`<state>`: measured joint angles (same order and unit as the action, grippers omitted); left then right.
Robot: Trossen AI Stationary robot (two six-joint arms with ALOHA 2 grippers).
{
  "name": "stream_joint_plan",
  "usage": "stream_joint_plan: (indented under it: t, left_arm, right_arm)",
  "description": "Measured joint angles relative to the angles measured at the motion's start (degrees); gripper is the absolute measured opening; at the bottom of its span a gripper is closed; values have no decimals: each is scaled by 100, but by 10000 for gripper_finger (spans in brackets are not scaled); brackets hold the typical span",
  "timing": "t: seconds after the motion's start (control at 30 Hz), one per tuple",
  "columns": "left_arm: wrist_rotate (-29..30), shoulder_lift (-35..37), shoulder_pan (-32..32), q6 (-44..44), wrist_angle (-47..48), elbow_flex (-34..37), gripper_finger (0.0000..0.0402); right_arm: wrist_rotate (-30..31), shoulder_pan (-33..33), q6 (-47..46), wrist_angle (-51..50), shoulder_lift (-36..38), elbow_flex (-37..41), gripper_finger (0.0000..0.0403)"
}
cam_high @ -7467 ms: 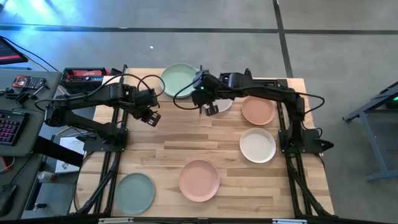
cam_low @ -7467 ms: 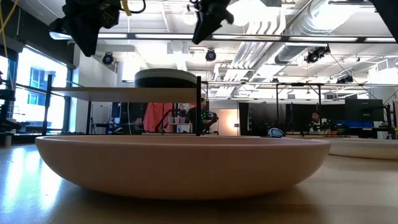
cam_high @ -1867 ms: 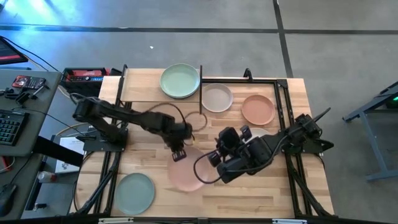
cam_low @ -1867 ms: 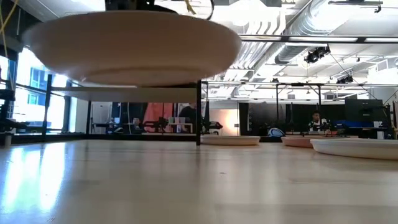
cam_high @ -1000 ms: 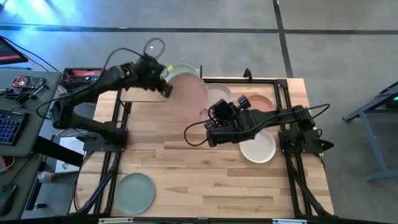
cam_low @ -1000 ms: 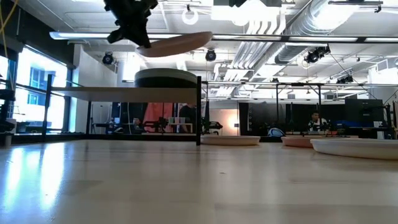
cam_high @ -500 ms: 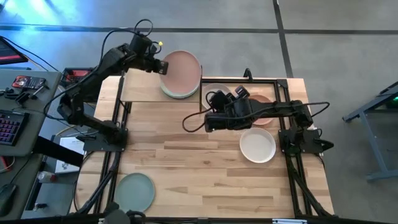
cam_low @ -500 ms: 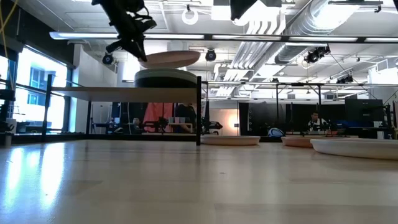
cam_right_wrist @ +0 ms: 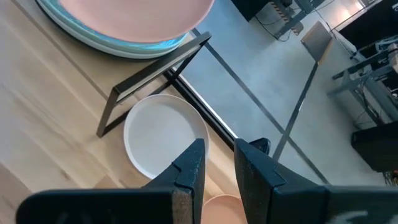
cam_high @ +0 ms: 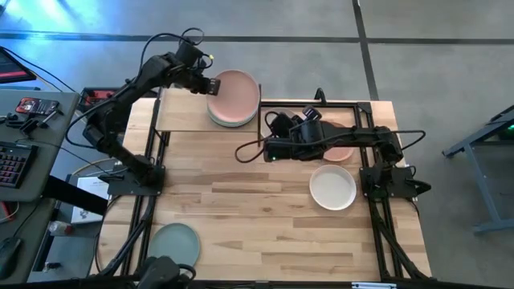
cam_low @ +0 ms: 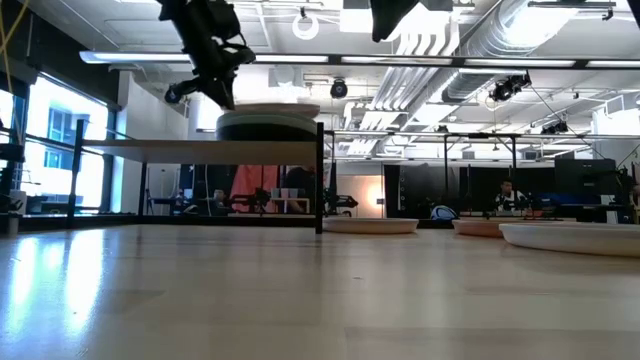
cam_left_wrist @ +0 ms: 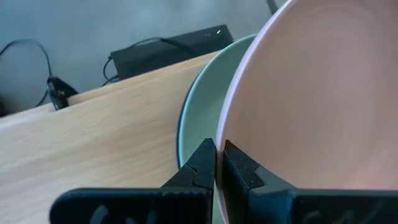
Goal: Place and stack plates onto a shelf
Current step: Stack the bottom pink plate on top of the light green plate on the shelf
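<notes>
My left gripper (cam_high: 206, 84) (cam_left_wrist: 217, 149) reaches over the shelf's pale wood board (cam_high: 183, 115) and is shut on the pink plate (cam_high: 234, 93). That plate lies level on the sage green plate (cam_left_wrist: 198, 115), which rests on the board's right end; the low view shows the stack (cam_low: 266, 122) there. My right gripper (cam_high: 269, 150) (cam_right_wrist: 219, 149) hovers above the table just right of the shelf, fingers slightly apart and holding nothing. Below it a beige-grey plate (cam_right_wrist: 163, 140) sits by the shelf's black upright (cam_right_wrist: 152, 87). My left gripper pinches the pink plate's rim (cam_left_wrist: 225, 134) on its left side between the two fingers (cam_left_wrist: 200, 163), one inside the rim and one outside it. The fingers slant down from the table's left. The plate sits flat on the sage green plate.
A white plate (cam_high: 332, 186) lies on the table's right side. A terracotta plate (cam_high: 341, 151) is partly under my right arm. A grey-green plate (cam_high: 173, 246) sits at the near left corner. Black frame rails (cam_high: 365, 152) run along both table sides.
My left gripper carried the pink plate toward the far edge and down, bringing it from tilted in the air to level on the green plate on the shelf. My right arm drew a little toward the far edge.
</notes>
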<state>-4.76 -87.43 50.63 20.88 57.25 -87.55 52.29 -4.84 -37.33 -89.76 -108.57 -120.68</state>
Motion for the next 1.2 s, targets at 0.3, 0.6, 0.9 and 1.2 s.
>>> stream_joint_plan:
  t: [0.3, 0.6, 0.9, 1.2]
  left_arm:
    - [16, -108, -2, 156, 7, 0, 1]
    - [18, -106, -2, 283, 38, 0, 24]
    - [4, -106, -2, 298, 134, 0, 53]
    - [-305, -88, 7, 297, 181, 0, 71]
  right_arm:
    - [18, 0, 193, -25, 0, 0, 67]
    - [20, 0, 341, -26, 0, 0, 67]
    - [22, 0, 440, -24, -2, 0, 67]
    - [157, 35, 543, -26, -2, 0, 67]
